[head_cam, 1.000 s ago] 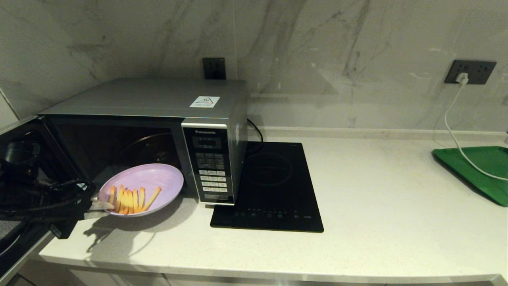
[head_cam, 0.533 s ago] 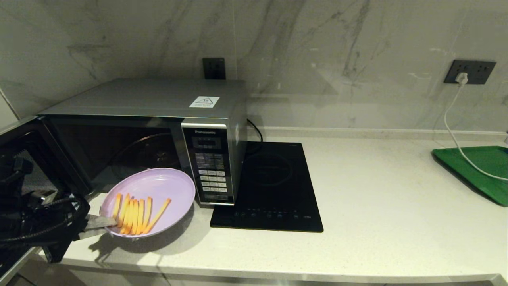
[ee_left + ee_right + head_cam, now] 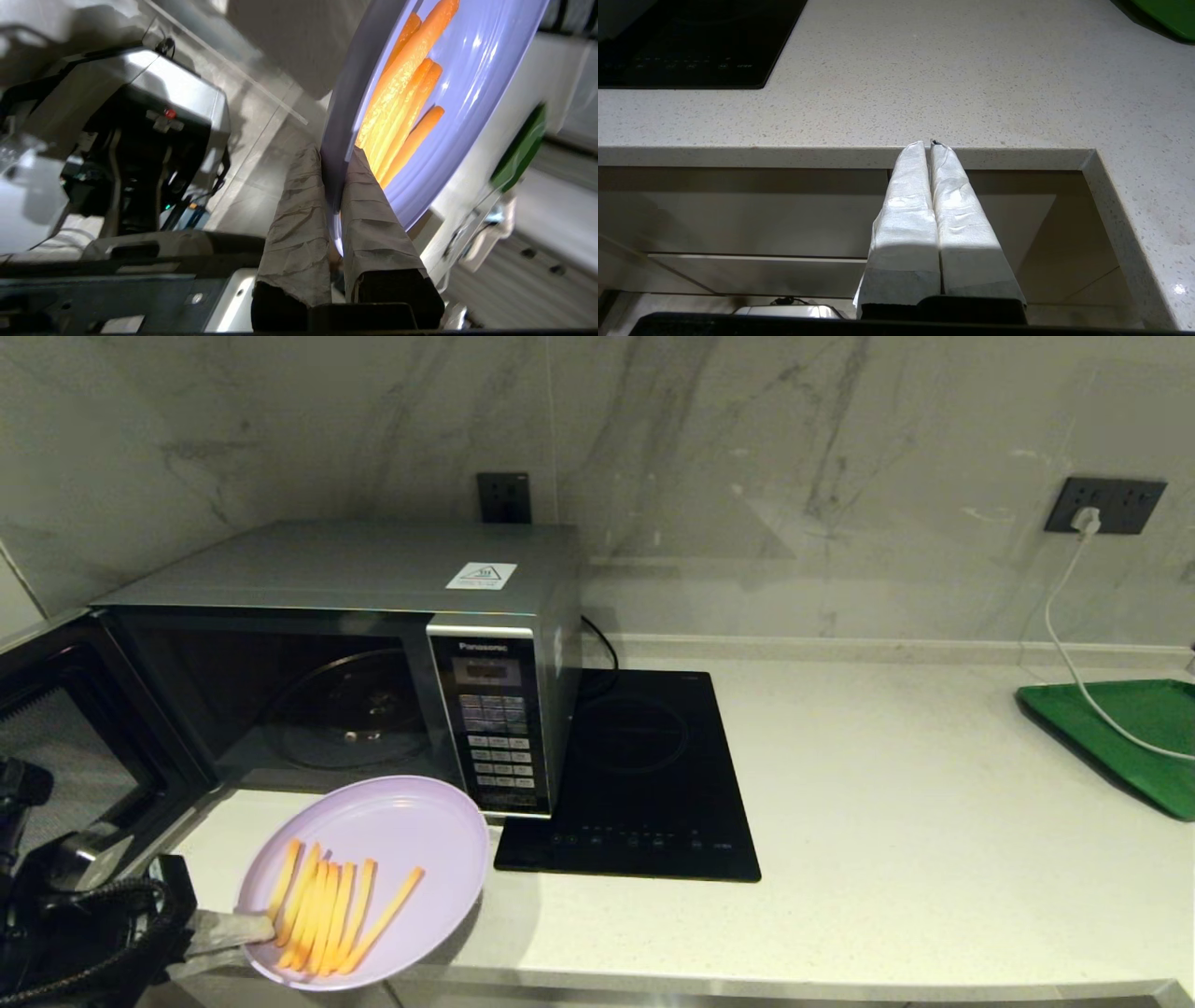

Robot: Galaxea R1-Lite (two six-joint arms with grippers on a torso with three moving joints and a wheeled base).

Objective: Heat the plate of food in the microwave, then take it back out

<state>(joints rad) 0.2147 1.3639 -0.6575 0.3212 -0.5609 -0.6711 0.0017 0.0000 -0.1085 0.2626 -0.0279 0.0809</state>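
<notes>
We count one lilac plate of food point(image 3: 392, 840) at the lower left of the head view, carrying about eight orange fries point(image 3: 331, 915), and one silver microwave point(image 3: 373, 644) at the left. We also see one black induction hob point(image 3: 644, 775) at the centre, one green tray point(image 3: 1134, 733) at the right edge, two dark wall sockets point(image 3: 504, 497) along the top, and one white cable point(image 3: 1074, 644) at the upper right.

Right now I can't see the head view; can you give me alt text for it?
The left gripper pinches the near rim of the plate of food, held over the counter's front edge before the microwave, whose door hangs open. An induction hob sits beside it.
</notes>
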